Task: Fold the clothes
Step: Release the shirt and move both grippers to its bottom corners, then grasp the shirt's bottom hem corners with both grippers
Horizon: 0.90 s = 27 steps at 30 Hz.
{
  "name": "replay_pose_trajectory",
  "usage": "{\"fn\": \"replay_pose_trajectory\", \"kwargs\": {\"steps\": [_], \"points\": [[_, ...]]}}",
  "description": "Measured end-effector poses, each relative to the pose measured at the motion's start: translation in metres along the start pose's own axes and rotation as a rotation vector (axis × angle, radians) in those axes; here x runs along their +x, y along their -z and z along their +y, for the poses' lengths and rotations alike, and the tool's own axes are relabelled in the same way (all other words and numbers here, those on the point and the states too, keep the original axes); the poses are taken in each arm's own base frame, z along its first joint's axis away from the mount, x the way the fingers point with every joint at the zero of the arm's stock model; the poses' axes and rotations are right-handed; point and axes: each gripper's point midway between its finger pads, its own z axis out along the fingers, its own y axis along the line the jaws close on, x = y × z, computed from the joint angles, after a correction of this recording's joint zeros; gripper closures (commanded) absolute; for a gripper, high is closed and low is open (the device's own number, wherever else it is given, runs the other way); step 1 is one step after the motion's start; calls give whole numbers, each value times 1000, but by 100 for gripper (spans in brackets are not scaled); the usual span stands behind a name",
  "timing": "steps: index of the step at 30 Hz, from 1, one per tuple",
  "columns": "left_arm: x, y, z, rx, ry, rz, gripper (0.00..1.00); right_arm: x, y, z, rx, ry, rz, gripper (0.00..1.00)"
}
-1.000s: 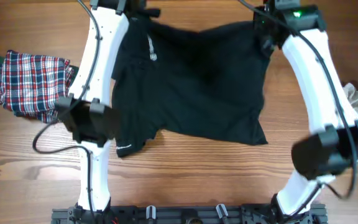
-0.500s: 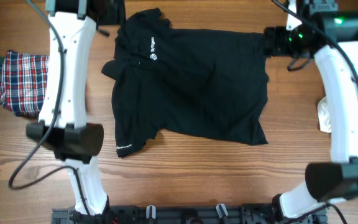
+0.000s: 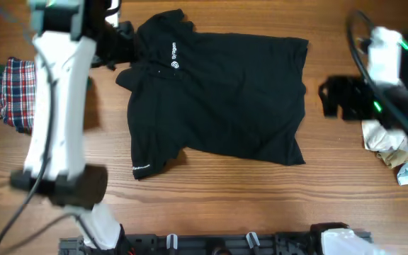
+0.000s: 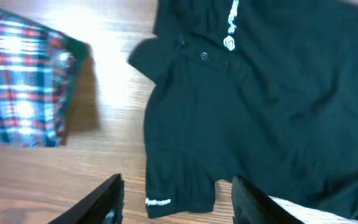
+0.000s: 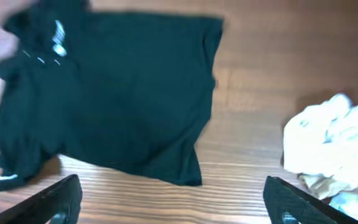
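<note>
Black polo shirt (image 3: 225, 106), white chest logo (image 3: 173, 58) and sleeve print (image 3: 142, 168), lettering unreadable

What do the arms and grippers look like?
The left arm and right arm have white links with black joints. A black cable loops by the right arm, which shows a green light. The left gripper and right gripper have black fingers.

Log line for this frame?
black polo shirt: flat, unfolded; left tool: open; right tool: open; plaid garment: left side; white clothes: right side
</note>
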Motion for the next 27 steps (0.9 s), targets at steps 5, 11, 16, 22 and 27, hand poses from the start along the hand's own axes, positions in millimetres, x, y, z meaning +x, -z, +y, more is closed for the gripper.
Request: {"fn": "replay_pose_trajectory", "kwargs": {"steps": [5, 11, 16, 22, 27], "points": [[36, 63, 37, -52, 65, -125, 35, 12, 0, -1, -1, -14, -5, 2], [55, -40, 32, -60, 74, 54, 28, 73, -125, 1, -30, -48, 325, 4], [120, -149, 20, -3, 83, 300, 23, 144, -183, 7, -78, -97, 541, 5], [178, -195, 8, 110, 118, 410, 22, 182, -212, 9, -69, -200, 618, 10], [220, -212, 11, 119, 164, 501, 24, 218, -220, 8, -38, -292, 692, 10]]}}
